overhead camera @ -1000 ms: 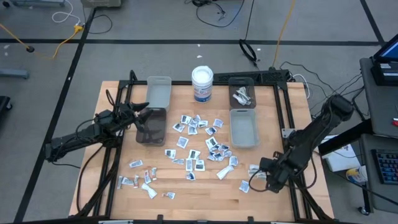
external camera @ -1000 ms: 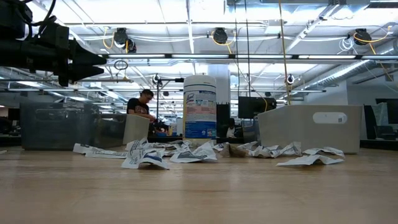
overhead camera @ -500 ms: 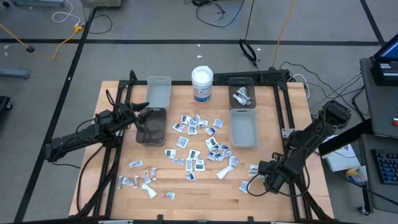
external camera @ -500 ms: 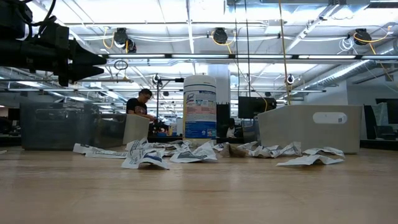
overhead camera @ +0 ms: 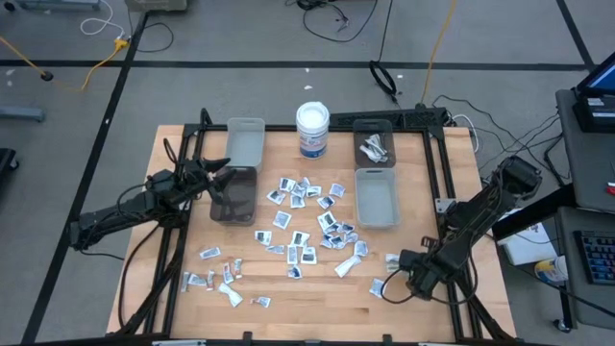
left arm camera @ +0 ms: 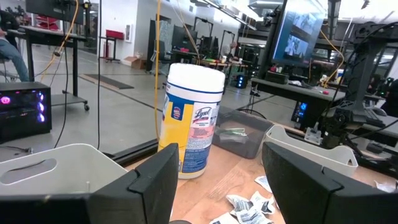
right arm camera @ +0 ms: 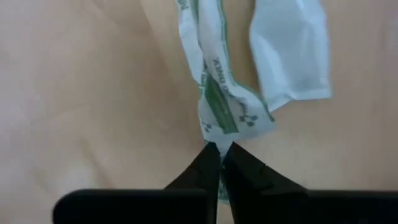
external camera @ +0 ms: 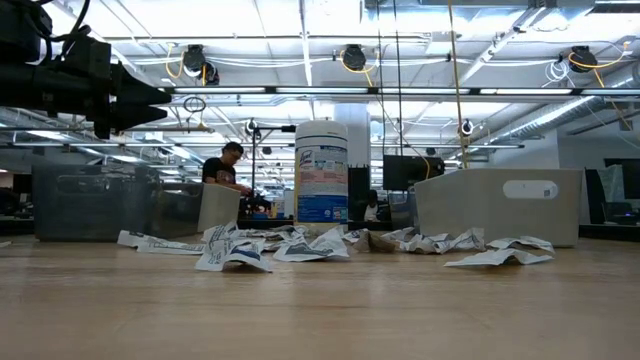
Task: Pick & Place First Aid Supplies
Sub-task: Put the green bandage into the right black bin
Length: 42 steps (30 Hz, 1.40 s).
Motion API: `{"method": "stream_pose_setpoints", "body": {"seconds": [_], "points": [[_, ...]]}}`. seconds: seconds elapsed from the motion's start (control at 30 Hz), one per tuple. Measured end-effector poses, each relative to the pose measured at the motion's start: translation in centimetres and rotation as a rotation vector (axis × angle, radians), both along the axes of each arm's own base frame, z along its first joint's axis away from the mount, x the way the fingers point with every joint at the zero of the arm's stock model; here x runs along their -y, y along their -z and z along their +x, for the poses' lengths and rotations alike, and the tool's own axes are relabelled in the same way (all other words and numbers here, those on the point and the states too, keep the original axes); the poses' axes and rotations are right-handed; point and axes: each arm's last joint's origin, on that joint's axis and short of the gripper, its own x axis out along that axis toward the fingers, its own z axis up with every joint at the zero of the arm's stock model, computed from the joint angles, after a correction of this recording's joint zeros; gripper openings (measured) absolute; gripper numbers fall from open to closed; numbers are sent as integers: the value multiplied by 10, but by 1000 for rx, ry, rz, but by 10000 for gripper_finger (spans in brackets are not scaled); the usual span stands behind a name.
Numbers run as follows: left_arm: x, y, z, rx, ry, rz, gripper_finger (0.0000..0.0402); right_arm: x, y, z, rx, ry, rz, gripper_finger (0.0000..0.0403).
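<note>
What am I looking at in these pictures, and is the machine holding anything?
Two dark robot arms work at a wooden table. One picture looks down from above, one looks level across the tabletop, and one comes from a camera on each wrist. Small first aid packets lie scattered mid-table, with plastic bins and a white tub behind them. The right hand, low at the table's right edge, has shut its tips on a green-printed packet. The left hand waits open above a dark grey bin, holding nothing.

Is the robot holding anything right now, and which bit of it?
The right tool is pinching the green-printed sachet by its crumpled end. The left tool is open, holding nothing.
</note>
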Motion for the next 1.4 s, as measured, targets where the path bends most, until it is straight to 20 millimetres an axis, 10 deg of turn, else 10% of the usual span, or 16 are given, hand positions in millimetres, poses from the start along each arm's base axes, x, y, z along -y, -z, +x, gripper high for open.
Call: {"method": "stream_pose_setpoints", "body": {"seconds": [1.4], "points": [[0,0,0,0,0,0,237,60,-105,-14,130,42,257,0]]}}
